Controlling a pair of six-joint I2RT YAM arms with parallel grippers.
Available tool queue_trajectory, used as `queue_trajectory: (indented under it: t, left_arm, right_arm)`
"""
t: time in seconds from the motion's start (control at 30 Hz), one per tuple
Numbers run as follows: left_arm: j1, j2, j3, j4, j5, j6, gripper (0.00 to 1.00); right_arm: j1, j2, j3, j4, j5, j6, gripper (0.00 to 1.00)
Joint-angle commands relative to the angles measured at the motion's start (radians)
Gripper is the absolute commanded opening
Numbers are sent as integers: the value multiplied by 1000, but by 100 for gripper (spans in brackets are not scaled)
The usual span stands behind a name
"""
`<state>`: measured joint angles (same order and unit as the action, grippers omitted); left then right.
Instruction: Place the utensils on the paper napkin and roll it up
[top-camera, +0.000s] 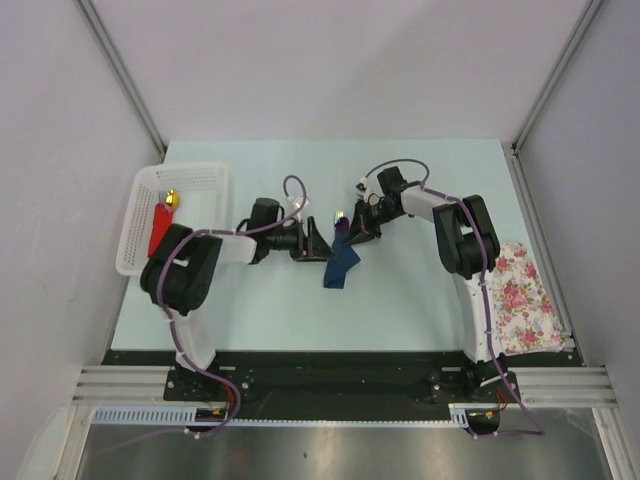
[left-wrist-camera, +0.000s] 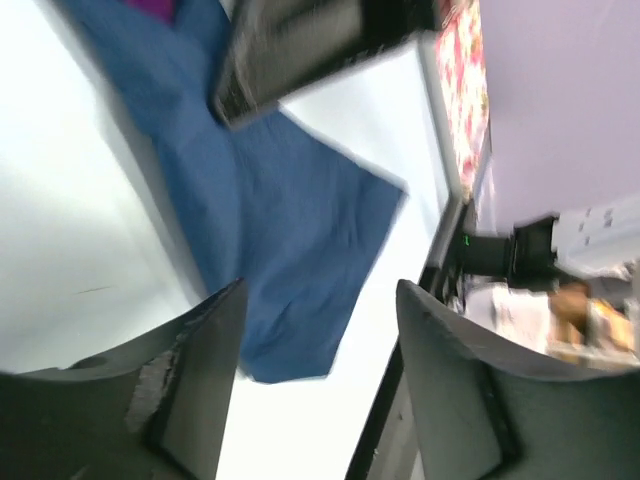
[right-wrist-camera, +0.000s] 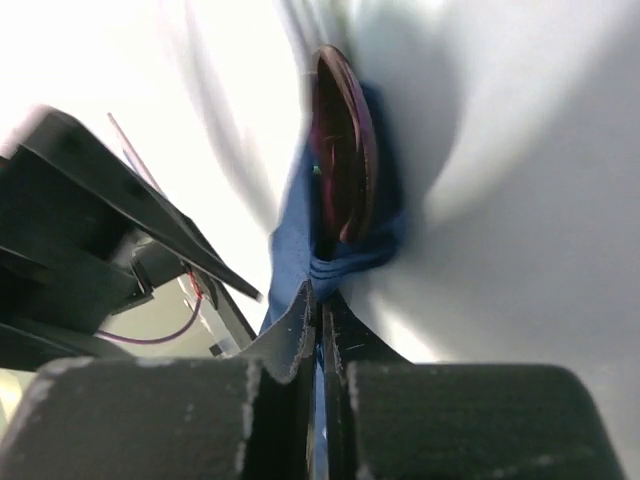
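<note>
My right claw (right-wrist-camera: 321, 312) is clenched on a fold of the navy paper napkin (right-wrist-camera: 290, 225). Just past its tips, a spoon (right-wrist-camera: 342, 150) with a purple-sheened bowl sits bundled in the blue. My left claw (left-wrist-camera: 320, 300) stands wide, gripping nothing, and the napkin's loose tail lies on the table (left-wrist-camera: 80, 200) beyond it.

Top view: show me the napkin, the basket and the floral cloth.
napkin (top-camera: 341, 266): top view, its middle.
basket (top-camera: 195, 176): top view, far wall.
floral cloth (top-camera: 525, 298): top view, its middle.
</note>
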<state>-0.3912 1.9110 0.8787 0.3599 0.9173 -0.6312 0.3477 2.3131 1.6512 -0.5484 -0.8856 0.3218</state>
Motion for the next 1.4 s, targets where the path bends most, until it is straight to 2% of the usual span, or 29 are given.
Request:
queue_trajectory:
  t: [0.0, 0.1, 0.13, 0.3, 0.37, 0.4, 0.53, 0.67, 0.8, 0.9, 0.93, 0.97, 1.0, 1.03, 1.1, 1.17, 1.2, 1.37]
  left_arm:
    - [55, -182, -3, -94, -72, 122, 68]
    - [89, -262, -3, -165, -92, 179, 72]
    - [109, -279, -4, -176, -100, 188, 79]
    - [170, -380, 45, -254, -147, 300, 87]
    - [193, -420, 96, -298, -155, 373, 98]
    - [201, -431, 121, -326, -159, 402, 100]
    - [215, -521, 221, -453, -184, 536, 100]
    - [221, -689, 151, -330, -199, 550, 100]
    - [222, -837, 120, -276, -156, 544, 99]
    - [222, -863, 178, -384, -36, 589, 100]
    - [222, -859, 225, -494, 95, 669, 100]
    - [222, -859, 238, -525, 157, 688, 100]
    - [222, -868, 240, -529, 188, 671, 99]
    - [222, -877, 215, -460, 242, 580, 98]
    - [213, -906, 186, -365, 252, 471, 95]
    - [193, -917, 169, -320, 265, 427, 91]
    - [183, -917, 167, -319, 272, 398, 86]
    - [59, -952, 138, -311, 227, 335, 81]
  right_arm:
    - [4, -124, -13, 172, -62, 66, 0]
    - [5, -170, -45, 240, -79, 105, 0]
    - [5, -194, -53, 269, -88, 111, 0]
    - [10, -257, -74, 311, -110, 112, 0]
    - [11, -296, -74, 327, -131, 117, 0]
    - [13, -311, -77, 335, -139, 118, 0]
    - [25, -409, -94, 412, -179, 129, 0]
    - [39, -517, -99, 427, -193, 91, 0]
    - [62, -639, -91, 398, -199, 40, 0]
    - [103, -723, -73, 325, -185, -56, 0]
    - [120, -745, -67, 302, -176, -120, 0]
    - [134, -768, -65, 277, -167, -151, 0]
    - [164, -788, -65, 237, -150, -177, 0]
    - [177, -829, -68, 222, -138, -225, 0]
    - [210, -860, -67, 174, -109, -263, 0]
    - [232, -906, -68, 137, -75, -308, 0]
    - [244, -920, -70, 128, -67, -316, 0]
    - [286, -985, -87, 110, -32, -345, 0]
